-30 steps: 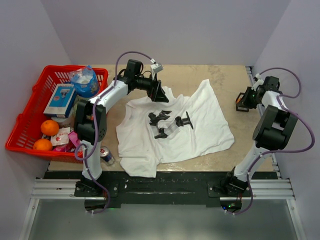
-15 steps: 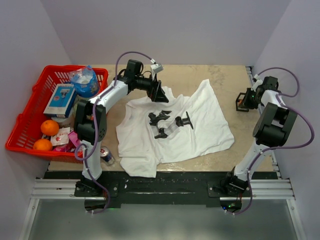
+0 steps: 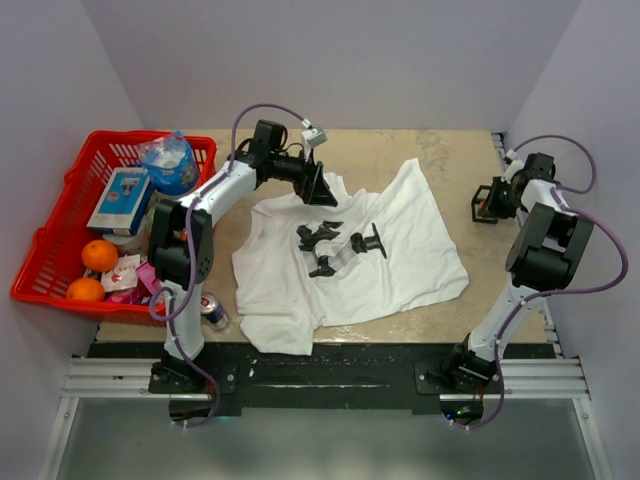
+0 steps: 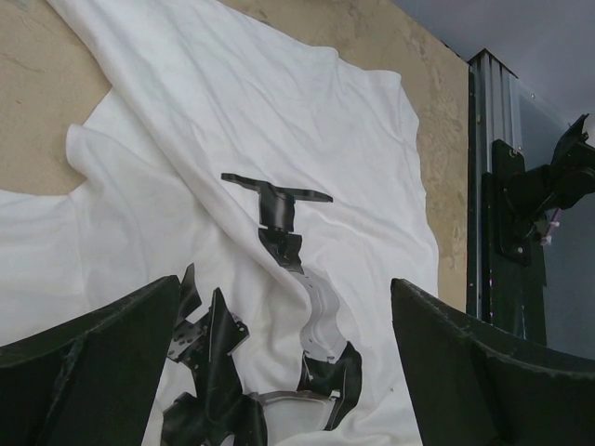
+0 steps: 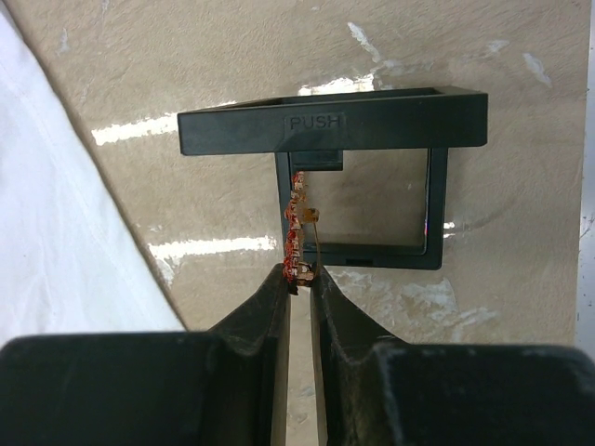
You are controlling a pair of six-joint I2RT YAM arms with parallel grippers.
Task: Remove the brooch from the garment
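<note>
Your garment [image 3: 400, 255] lies spread on the table [image 3: 445, 150] just as it did a second ago, and your left gripper [image 3: 324, 188] has not moved from over its collar end, jaws wide and empty. Your right gripper [image 5: 299, 275] has edged slightly at the table's far right, jaws narrow, pinching the brooch [image 5: 297, 228] well clear of the shirt, over a black square frame [image 5: 335, 121].

A red basket [image 3: 45, 245] holds two oranges [image 3: 99, 254]; a can [image 3: 212, 312] lies near it.
</note>
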